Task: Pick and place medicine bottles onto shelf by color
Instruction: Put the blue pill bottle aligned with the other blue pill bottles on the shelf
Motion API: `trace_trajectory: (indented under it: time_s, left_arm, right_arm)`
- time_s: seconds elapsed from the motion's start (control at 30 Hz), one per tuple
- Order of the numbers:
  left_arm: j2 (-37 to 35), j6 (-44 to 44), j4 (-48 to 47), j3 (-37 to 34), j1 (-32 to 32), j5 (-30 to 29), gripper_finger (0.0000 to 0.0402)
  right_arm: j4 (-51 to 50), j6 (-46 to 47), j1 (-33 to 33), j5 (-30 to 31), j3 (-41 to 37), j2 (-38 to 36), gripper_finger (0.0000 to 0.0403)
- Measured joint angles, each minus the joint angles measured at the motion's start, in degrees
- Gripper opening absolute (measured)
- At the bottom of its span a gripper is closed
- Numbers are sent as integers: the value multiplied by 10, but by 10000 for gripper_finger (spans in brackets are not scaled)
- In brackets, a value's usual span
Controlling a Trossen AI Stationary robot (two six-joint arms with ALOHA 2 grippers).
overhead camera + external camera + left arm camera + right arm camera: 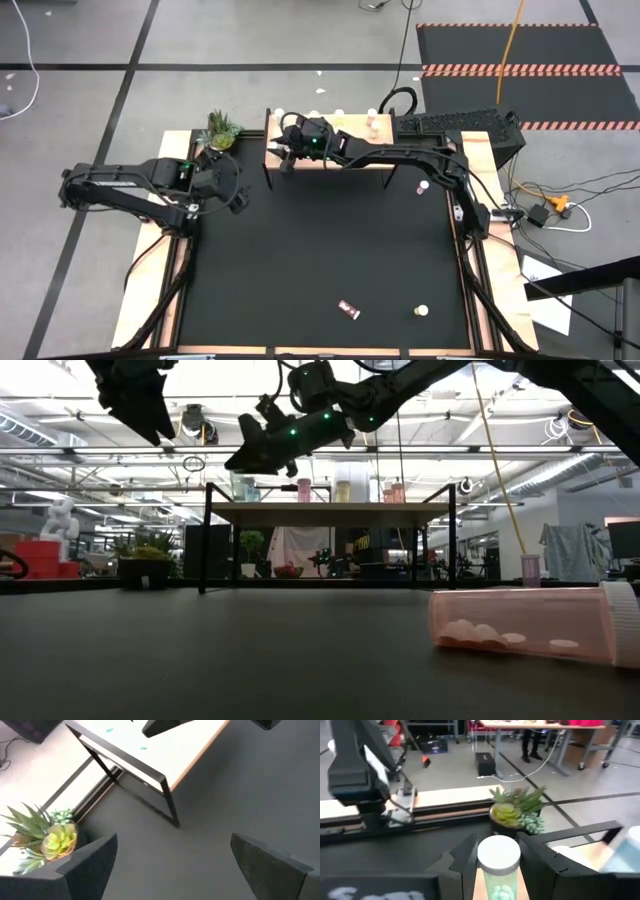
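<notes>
Green bottle (pixel 498 870) held over the shelf (pixel 330 150) end nearest the plant (pixel 221 130).

The right hand (pixel 496 857) is closed on the bottle, a grip seen only by its wrist camera. The left hand (pixel 170 860), spread wide and empty, is hung beside the plant. Three bottles (pixel 421 311) (pixel 422 186) are counted on the dark surface (pixel 320 250); those on the shelf are partly hidden.

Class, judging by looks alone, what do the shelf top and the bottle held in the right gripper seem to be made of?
Shelf: probably light wood or laminate, matte, with a pale flat top and tan edge.
Bottle in the right gripper: likely translucent green-tinted plastic, since pills show through, with an opaque white cap.
</notes>
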Motion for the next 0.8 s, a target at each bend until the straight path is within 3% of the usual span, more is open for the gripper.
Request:
trace_trajectory:
  time_s: [0.37,0.8]
  left_arm:
    - [-48,21,2,0,37,0,390]
    - [-54,29,2,0,38,2,390]
  right_arm:
    - [42,63,-7,-3,-53,-10,119]
    - [82,55,-2,-5,-79,-27,119]
